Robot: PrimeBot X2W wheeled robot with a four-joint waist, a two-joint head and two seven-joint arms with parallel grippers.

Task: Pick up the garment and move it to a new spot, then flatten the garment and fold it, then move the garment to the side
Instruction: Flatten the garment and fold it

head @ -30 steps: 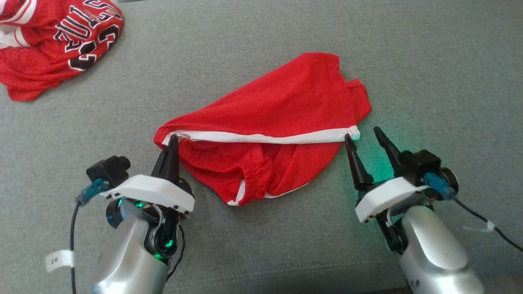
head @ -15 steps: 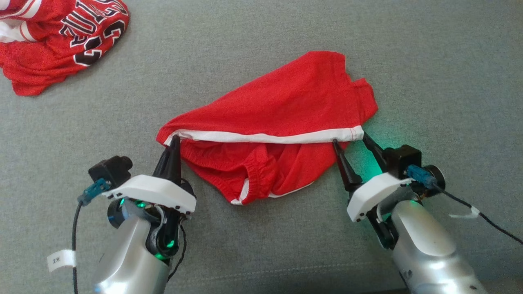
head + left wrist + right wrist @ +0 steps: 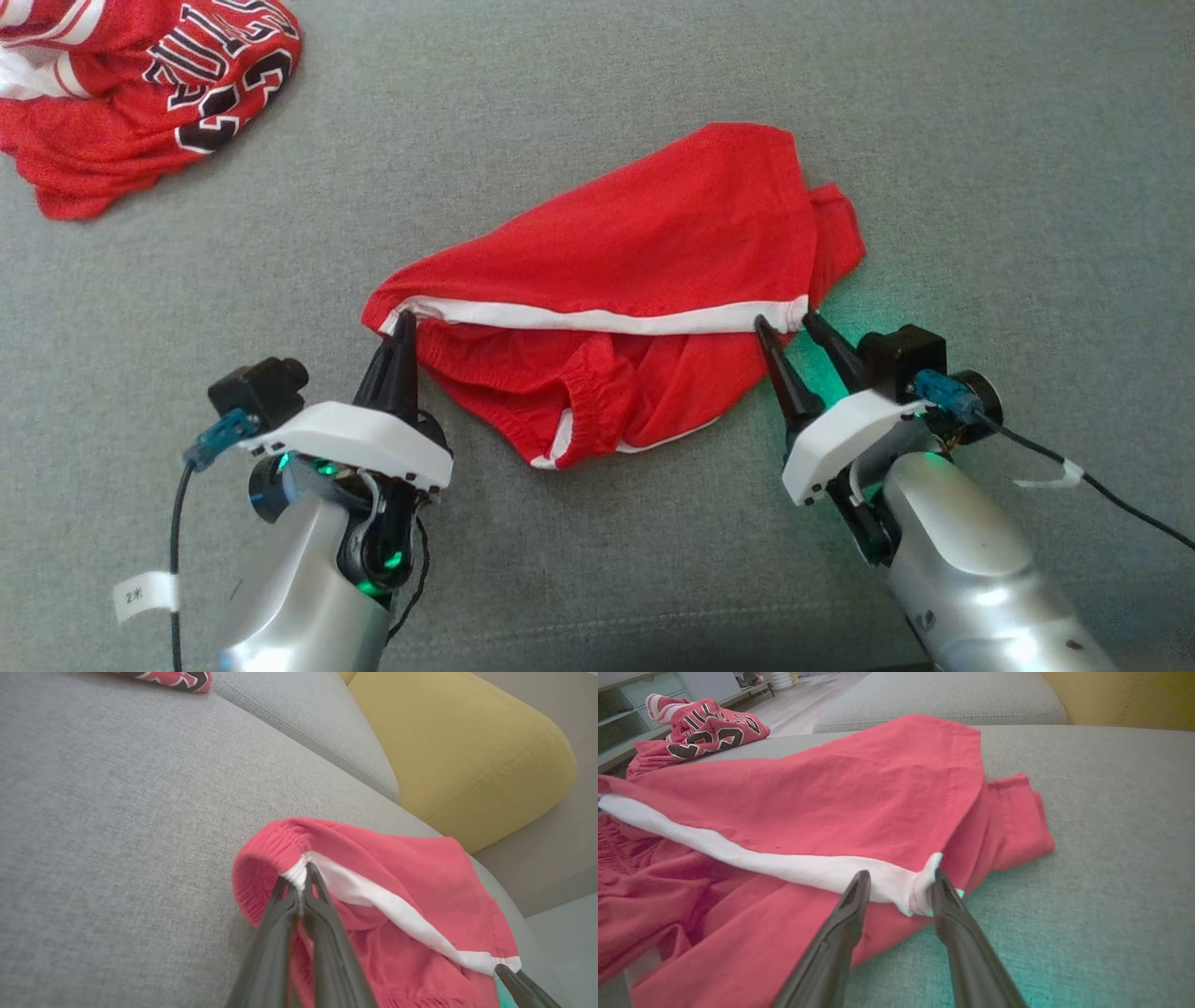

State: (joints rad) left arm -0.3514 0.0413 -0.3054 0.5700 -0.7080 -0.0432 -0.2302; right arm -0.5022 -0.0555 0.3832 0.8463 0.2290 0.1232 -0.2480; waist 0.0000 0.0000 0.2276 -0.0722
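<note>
Another garment, a red jersey with black lettering, lies crumpled at the far left of the grey couch seat, away from both grippers; it also shows in the right wrist view. The garment, red with a white stripe, lies in the middle. My left gripper is shut on the stripe's left end. My right gripper stands at the stripe's right end. Its fingers straddle the white tip with a gap still between them.
The grey couch seat stretches to all sides. A yellow cushion stands beyond the garment, with floor past the seat's edge. A cable trails from my right wrist. A low shelf stands off the couch.
My right gripper has moved left onto the stripe's right end and its fingers have narrowed around it. The left gripper keeps its hold. The camera shifted slightly.
</note>
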